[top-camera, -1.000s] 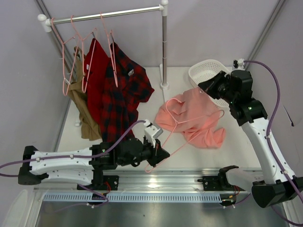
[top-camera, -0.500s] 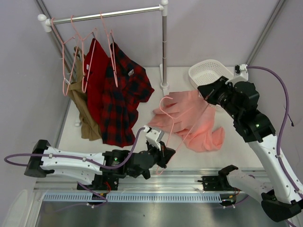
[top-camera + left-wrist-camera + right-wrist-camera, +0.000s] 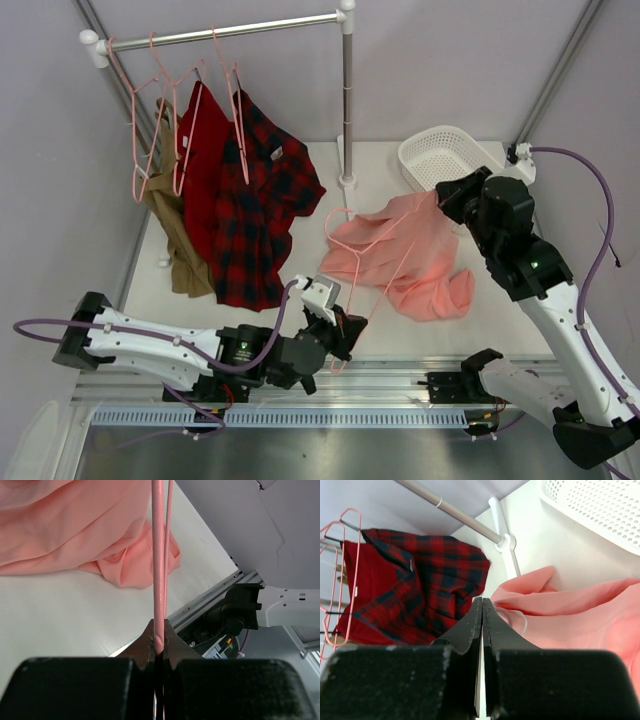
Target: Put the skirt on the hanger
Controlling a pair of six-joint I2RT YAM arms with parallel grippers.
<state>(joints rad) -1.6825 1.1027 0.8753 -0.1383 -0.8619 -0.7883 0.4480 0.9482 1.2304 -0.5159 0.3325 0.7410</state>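
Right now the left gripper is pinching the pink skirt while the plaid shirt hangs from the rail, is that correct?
Not quite. The left gripper is shut on the thin wire of the hanger, not on the skirt, which sits beyond the fingers. The left wrist view shows this. The rest stands: the plaid shirt does hang from the rail.

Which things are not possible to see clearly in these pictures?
Left wrist view: the top edge cuts off the hanger above the left gripper.
Top view: its wire blends into the skirt; threading unclear.
Right wrist view: the shut right gripper hides any pinched cloth.
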